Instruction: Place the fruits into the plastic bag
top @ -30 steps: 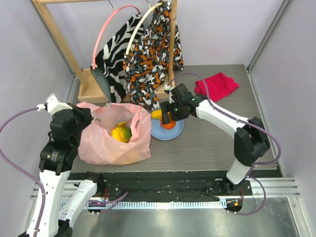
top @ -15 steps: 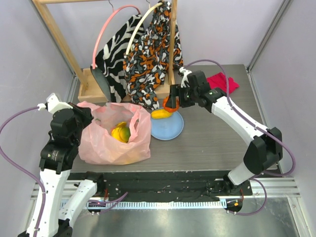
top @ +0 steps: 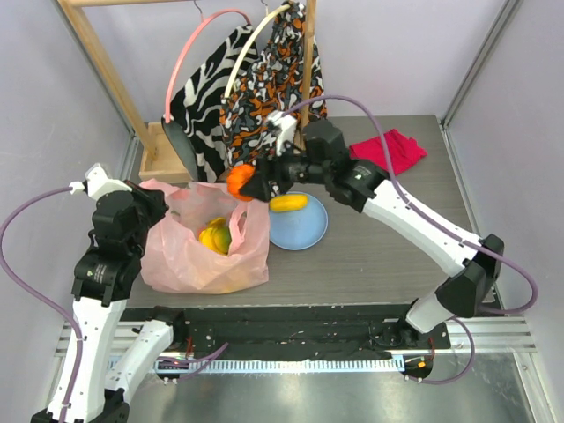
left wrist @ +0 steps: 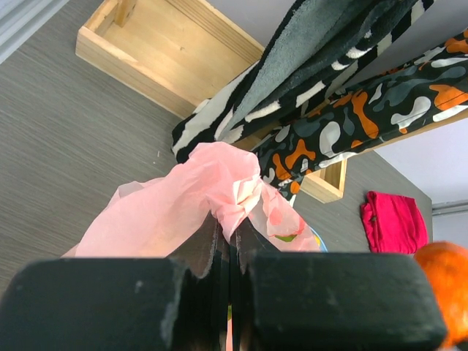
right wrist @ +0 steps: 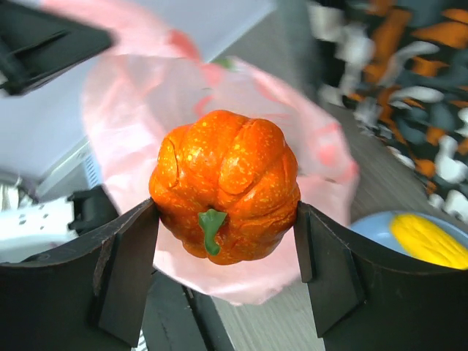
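Note:
The pale-pink plastic bag (top: 198, 256) stands open on the left of the table. A yellow-green fruit (top: 217, 236) lies inside it. My left gripper (top: 155, 199) is shut on the bag's left rim (left wrist: 235, 197), pinching the film between its fingers. My right gripper (right wrist: 225, 212) is shut on a wrinkled orange (right wrist: 225, 183) with a green stem, held in the air over the bag's (right wrist: 139, 95) right rim. The top view shows the orange (top: 239, 182) there too. An elongated yellow fruit (top: 289, 203) lies on the blue plate (top: 304, 231).
A wooden rack with a box base (top: 159, 159) stands at the back, with patterned garments (top: 269, 97) hanging from it just behind the right gripper. A folded red cloth (top: 388, 152) lies at the back right. Purple walls close in both sides.
My right gripper has lifted the orange off the blue plate and carried it left, to above the bag's right rim. The left gripper has kept its hold on the bag.

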You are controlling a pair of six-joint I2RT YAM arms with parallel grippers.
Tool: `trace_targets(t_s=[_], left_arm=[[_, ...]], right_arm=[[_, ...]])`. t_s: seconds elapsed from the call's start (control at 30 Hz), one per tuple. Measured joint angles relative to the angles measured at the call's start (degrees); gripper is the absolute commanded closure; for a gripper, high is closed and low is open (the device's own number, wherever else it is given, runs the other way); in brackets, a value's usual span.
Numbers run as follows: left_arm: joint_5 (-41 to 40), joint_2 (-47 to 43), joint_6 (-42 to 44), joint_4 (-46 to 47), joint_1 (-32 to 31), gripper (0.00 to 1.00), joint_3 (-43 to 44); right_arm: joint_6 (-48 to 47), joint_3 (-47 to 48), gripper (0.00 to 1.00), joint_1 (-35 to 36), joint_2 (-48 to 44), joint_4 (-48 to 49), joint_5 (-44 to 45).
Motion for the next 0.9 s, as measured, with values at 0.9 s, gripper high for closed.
trace_targets(t_s=[0.9], left_arm=[[0.2,0.26,0.0,0.55,0.0,1.0,-0.02]], right_arm=[[-17.0,23.56,0.85,15.96,21.55,-22.62,6.34]])
